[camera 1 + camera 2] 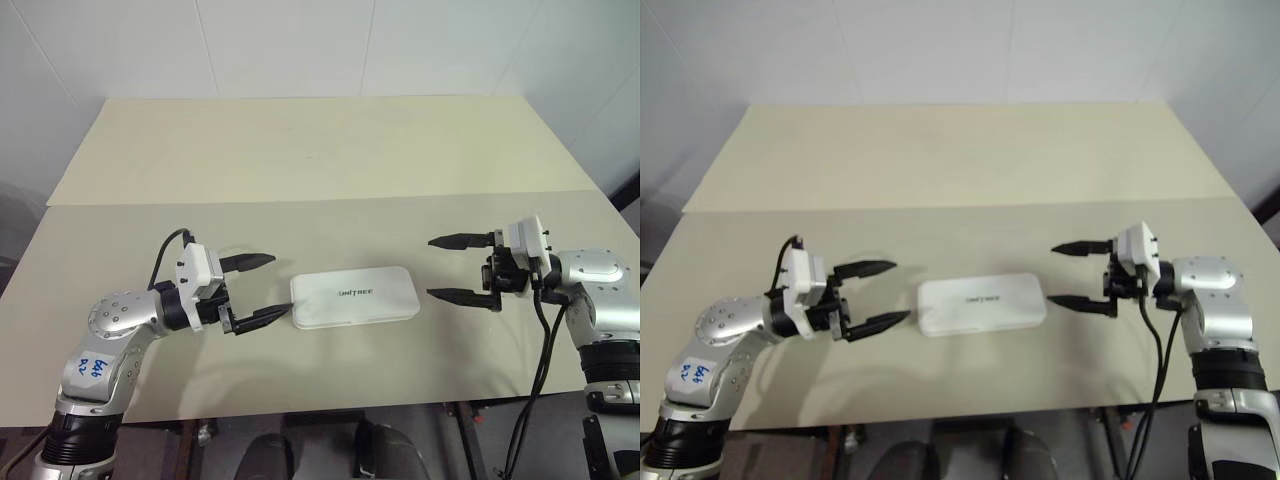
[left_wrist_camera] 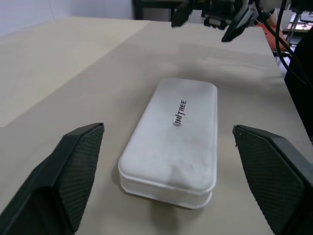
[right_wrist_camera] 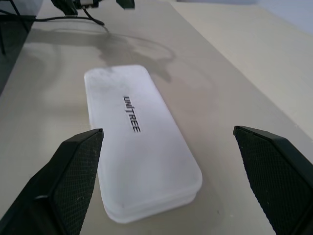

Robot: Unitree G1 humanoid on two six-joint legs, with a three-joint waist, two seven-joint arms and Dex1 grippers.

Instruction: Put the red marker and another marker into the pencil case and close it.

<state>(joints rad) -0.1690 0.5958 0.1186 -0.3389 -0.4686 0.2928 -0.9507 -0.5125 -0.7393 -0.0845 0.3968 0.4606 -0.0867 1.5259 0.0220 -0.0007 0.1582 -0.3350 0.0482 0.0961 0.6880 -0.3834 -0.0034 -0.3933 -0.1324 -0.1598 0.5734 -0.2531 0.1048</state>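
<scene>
The white pencil case (image 1: 354,297) lies shut on the table between my two arms, its dark lettering facing up; I also see the case (image 2: 173,137) from the left wrist and the case (image 3: 138,135) from the right wrist. My left gripper (image 1: 265,290) is open just off the case's left end, level, touching nothing. At the case's right end my right gripper (image 1: 447,268) is open too, a short gap away and slightly above the table. The red marker and the other marker are hidden from view.
The beige table (image 1: 320,150) reaches far back behind the case, with a seam (image 1: 330,198) running across it. Its front edge lies close below both arms. A black cable (image 1: 545,350) hangs from the right arm.
</scene>
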